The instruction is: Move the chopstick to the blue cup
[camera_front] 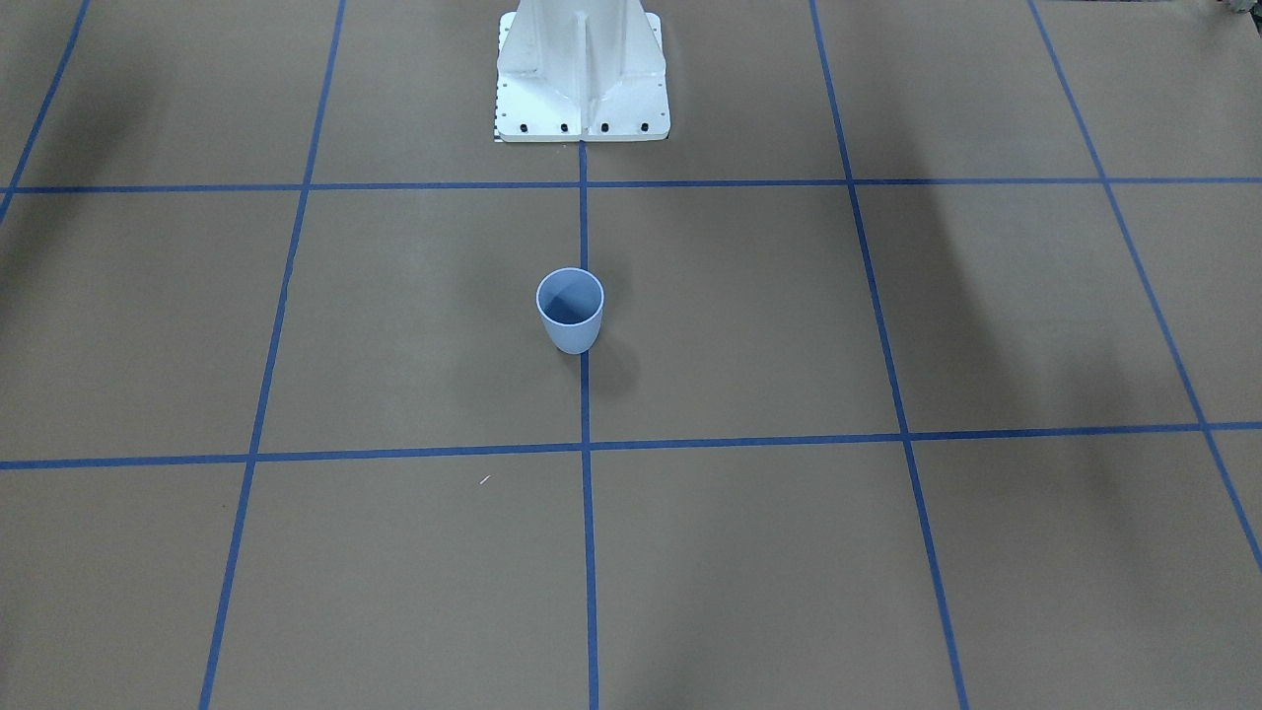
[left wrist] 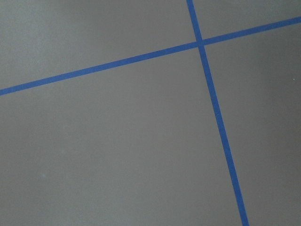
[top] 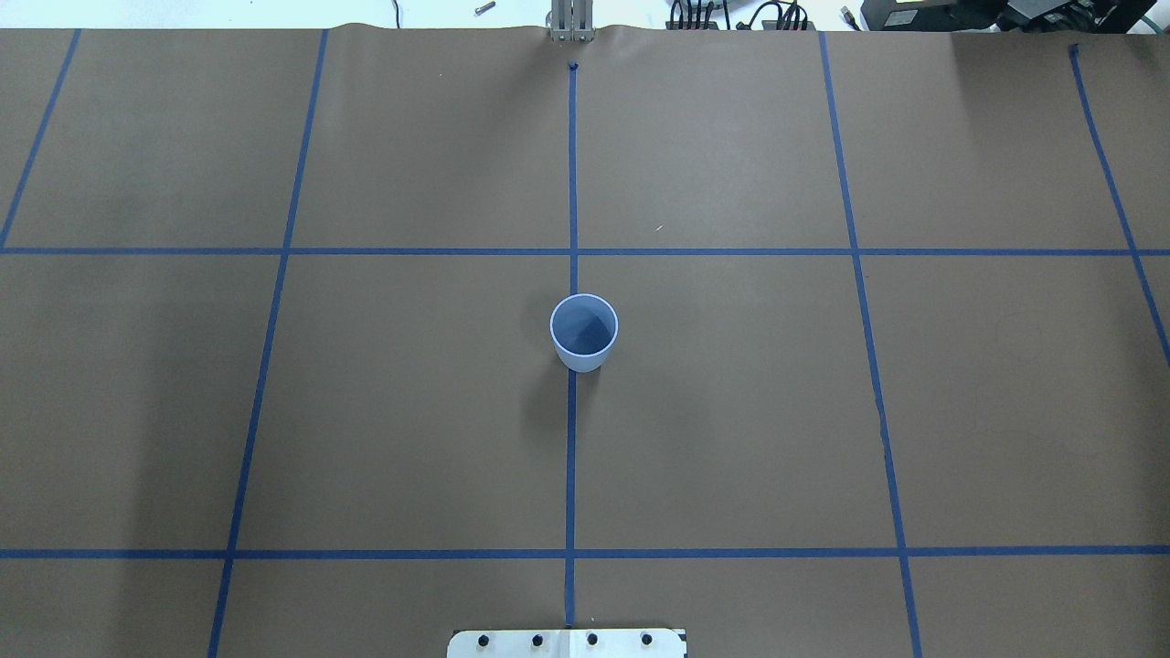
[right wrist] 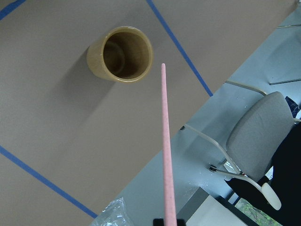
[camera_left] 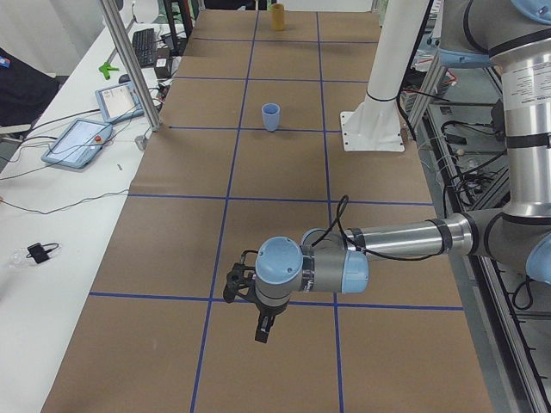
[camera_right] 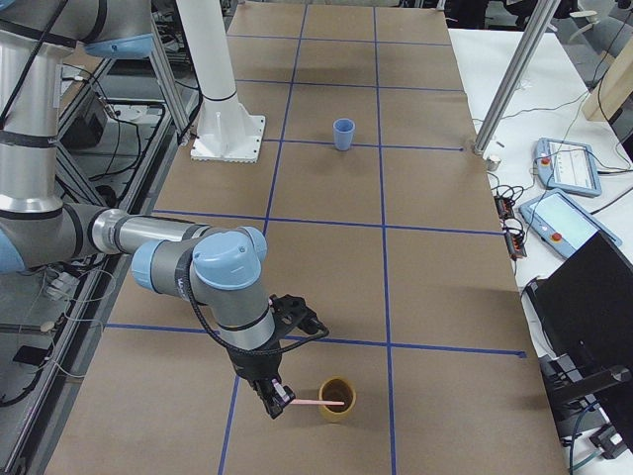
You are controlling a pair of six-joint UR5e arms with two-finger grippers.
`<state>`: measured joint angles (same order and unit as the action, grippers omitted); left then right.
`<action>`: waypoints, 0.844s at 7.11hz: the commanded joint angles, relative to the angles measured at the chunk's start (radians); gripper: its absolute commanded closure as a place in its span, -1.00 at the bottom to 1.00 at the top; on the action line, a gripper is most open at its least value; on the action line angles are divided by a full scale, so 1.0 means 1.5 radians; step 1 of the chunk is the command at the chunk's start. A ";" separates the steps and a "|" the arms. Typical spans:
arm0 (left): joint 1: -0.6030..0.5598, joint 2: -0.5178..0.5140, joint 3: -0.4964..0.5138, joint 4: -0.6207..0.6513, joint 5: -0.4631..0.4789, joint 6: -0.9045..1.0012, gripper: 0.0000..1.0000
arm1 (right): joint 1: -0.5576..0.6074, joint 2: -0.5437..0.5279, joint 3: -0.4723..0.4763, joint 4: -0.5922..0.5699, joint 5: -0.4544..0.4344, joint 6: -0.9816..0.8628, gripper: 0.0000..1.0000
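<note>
Right gripper [camera_right: 278, 404]: clamped on one end of the chopstick [right wrist: 165, 141], low over the table [top: 731, 411].
Chopstick: thin, straight, pale pink, held roughly level, free tip by the rim of a tan cup [camera_right: 337, 398].
Blue cup [top: 583, 334]: pale blue, darker inside, upright on the centre tape line, well apart from the chopstick.
Left gripper [camera_left: 263, 331]: hangs above the table; cannot tell if open or closed.
</note>
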<state>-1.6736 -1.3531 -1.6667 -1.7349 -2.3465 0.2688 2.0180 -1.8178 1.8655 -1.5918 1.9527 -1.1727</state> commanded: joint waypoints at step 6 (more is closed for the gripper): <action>-0.001 0.007 -0.005 0.004 -0.031 -0.004 -0.97 | -0.140 0.128 0.119 -0.167 0.187 0.064 1.00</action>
<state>-1.6744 -1.3420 -1.6737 -1.7302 -2.3929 0.2628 1.8896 -1.6316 1.9866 -1.8406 2.1789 -1.0820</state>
